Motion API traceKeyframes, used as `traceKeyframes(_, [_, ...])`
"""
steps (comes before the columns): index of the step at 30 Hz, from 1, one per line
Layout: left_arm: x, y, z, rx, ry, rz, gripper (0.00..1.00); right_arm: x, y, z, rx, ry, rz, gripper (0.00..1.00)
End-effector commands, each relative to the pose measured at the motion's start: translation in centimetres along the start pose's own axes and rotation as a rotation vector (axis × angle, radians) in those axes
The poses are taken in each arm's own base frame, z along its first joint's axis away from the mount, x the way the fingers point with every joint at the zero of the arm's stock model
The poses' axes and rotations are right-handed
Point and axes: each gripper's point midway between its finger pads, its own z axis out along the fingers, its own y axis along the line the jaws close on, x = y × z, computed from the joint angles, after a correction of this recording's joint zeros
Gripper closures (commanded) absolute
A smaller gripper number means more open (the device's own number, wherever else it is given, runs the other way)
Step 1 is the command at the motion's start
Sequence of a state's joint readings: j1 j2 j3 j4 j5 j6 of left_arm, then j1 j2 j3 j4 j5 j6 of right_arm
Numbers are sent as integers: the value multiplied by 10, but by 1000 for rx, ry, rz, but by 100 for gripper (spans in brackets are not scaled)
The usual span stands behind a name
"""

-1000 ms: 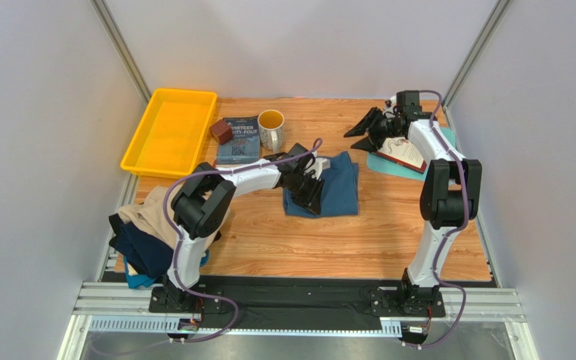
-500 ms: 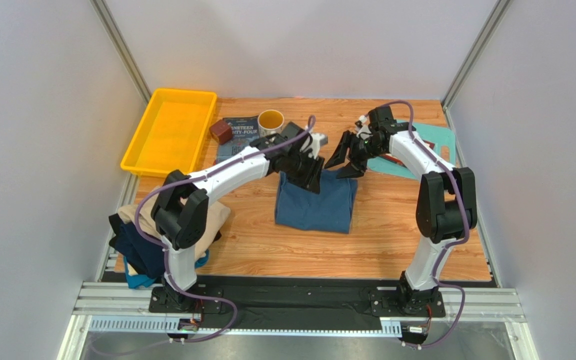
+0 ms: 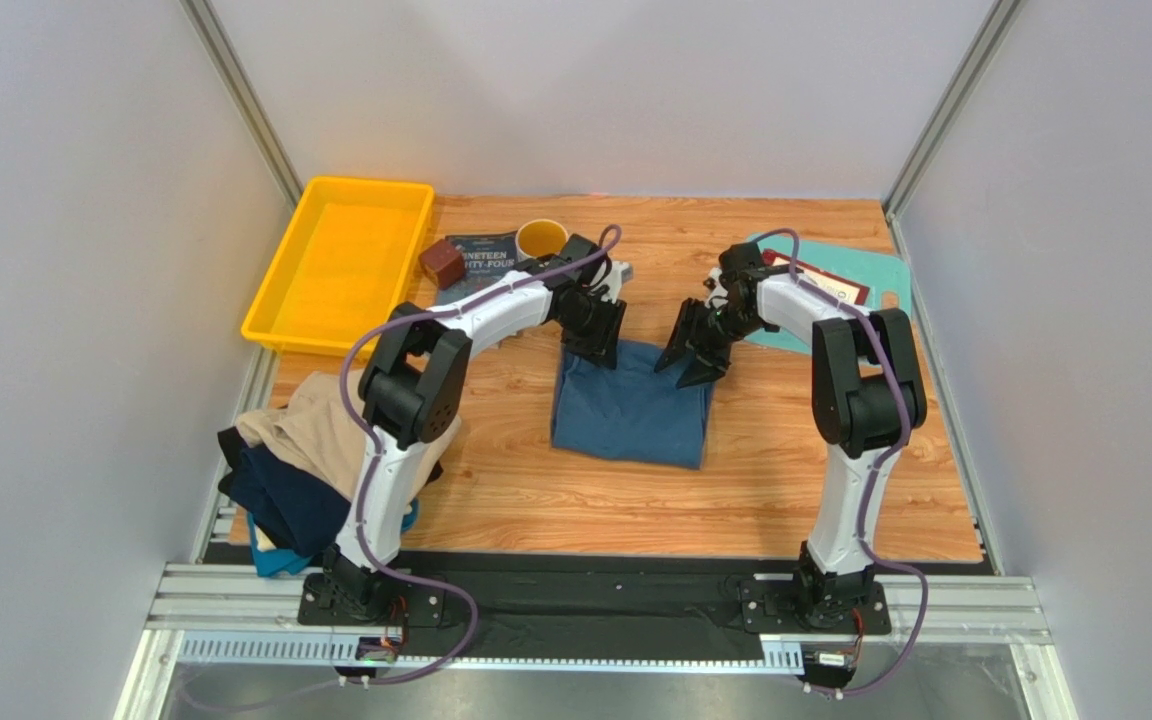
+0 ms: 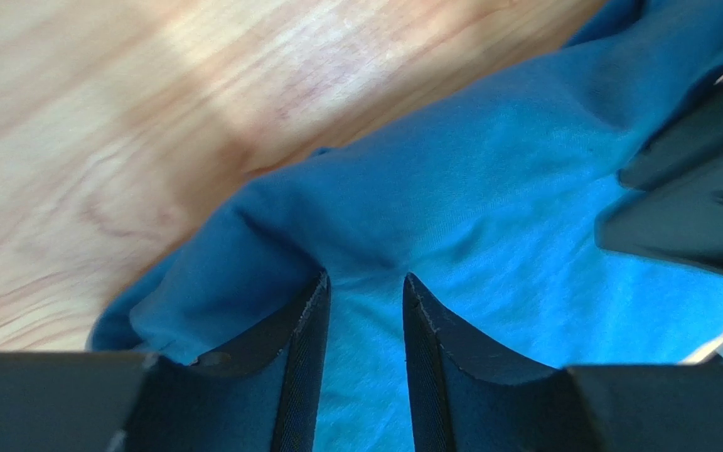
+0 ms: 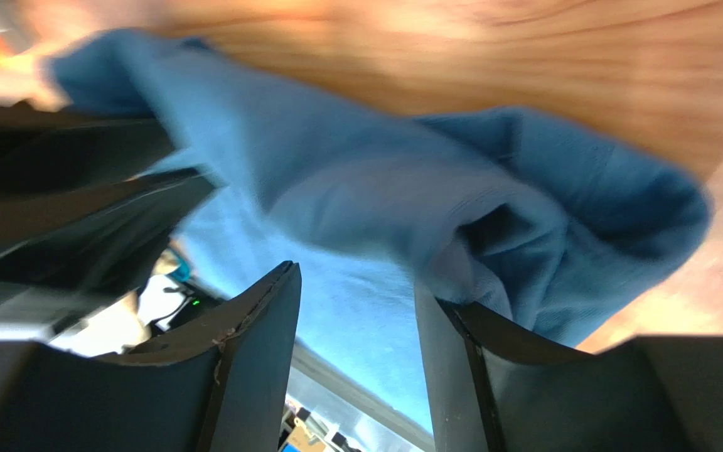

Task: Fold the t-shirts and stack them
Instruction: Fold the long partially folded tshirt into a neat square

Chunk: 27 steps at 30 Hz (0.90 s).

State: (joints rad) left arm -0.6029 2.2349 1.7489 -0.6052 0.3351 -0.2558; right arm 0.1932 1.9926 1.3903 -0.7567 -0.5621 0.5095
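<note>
A teal-blue t-shirt (image 3: 627, 408) lies folded in a rough rectangle in the middle of the table. My left gripper (image 3: 594, 336) is at its far left corner. In the left wrist view the shirt (image 4: 488, 217) fills only part of the frame and puckers at the tips of the left gripper (image 4: 365, 275), whose jaws stand apart. My right gripper (image 3: 689, 357) is at the far right corner. The right gripper (image 5: 356, 278) is open, and a bunched edge of the shirt (image 5: 488, 217) lies against one finger. More t-shirts (image 3: 297, 465), tan over dark navy and light blue, are piled at the near left edge.
A yellow bin (image 3: 339, 263) stands at the far left. Beside it are a brown block (image 3: 443, 264), a dark book (image 3: 480, 258) and a mug (image 3: 542, 237). A teal cutting board (image 3: 856, 278) with a booklet on it lies at the far right.
The right arm swung from the cutting board to the shirt's far right corner. The left gripper moved from the shirt's left side to its far left corner. The shirt now lies flatter.
</note>
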Motion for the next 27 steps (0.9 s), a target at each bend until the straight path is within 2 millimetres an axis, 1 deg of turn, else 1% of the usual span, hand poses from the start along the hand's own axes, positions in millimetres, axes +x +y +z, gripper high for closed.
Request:
traceKeyframes(1, [13, 3, 0, -35, 15, 10, 59, -10, -19, 13, 62, -30, -40, 48])
traceKeyframes(2, [14, 6, -3, -47, 9, 4, 59, -8, -26, 17, 77, -17, -31, 49])
traceKeyframes(3, [26, 14, -1, -65, 30, -11, 59, -6, -29, 18, 86, -10, -25, 50])
traceKeyframes(4, [28, 19, -1, -79, 26, -18, 59, -4, -33, 19, 98, -4, -23, 50])
traceKeyframes(5, [28, 20, -6, -80, 18, -29, 59, 2, -37, 17, 107, 1, -18, 50])
traceKeyframes(6, [38, 29, -7, -88, 36, -54, 59, 4, -37, 16, 112, -1, -21, 50])
traceKeyframes(7, [35, 30, -14, -87, 14, -57, 59, 6, -41, 14, 123, -4, -23, 50])
traceKeyframes(9, [44, 41, -19, -103, 20, -74, 59, 11, -44, 12, 130, -2, -25, 50])
traceKeyframes(11, [42, 44, -30, -112, 1, -71, 59, 14, -46, 10, 128, 7, -20, 49])
traceKeyframes(12, [44, 50, -33, -122, 0, -74, 58, 15, -47, 9, 127, 12, -16, 48])
traceKeyframes(13, [41, 51, -39, -121, -14, -70, 57, 17, -47, 8, 126, 20, -13, 48])
traceKeyframes(16, [42, 56, -44, -127, -2, -72, 55, 20, -48, 5, 136, 26, -18, 47])
traceKeyframes(17, [42, 57, -45, -128, 6, -74, 55, 20, -48, 5, 136, 29, -17, 47])
traceKeyframes(18, [42, 57, -50, -134, 19, -79, 55, 22, -47, 4, 134, 36, -19, 47])
traceKeyframes(19, [41, 58, -54, -147, 20, -85, 54, 22, -43, 0, 126, 41, -21, 47])
traceKeyframes(21, [40, 57, -66, -156, 13, -100, 50, 20, -36, -7, 113, 27, -35, 47])
traceKeyframes(22, [33, 52, -80, -153, -25, -102, 48, 15, -29, -13, 108, 10, -47, 45])
traceKeyframes(24, [36, 53, -92, -156, -39, -117, 43, 12, -22, -17, 95, 8, -57, 44])
traceKeyframes(25, [34, 49, -102, -143, -58, -119, 43, 13, -19, -19, 81, 19, -59, 44])
traceKeyframes(26, [40, 50, -104, -135, -45, -134, 43, 10, -16, -19, 76, 16, -60, 44])
traceKeyframes(27, [44, 48, -107, -116, -37, -145, 41, 10, -15, -19, 73, 20, -59, 43])
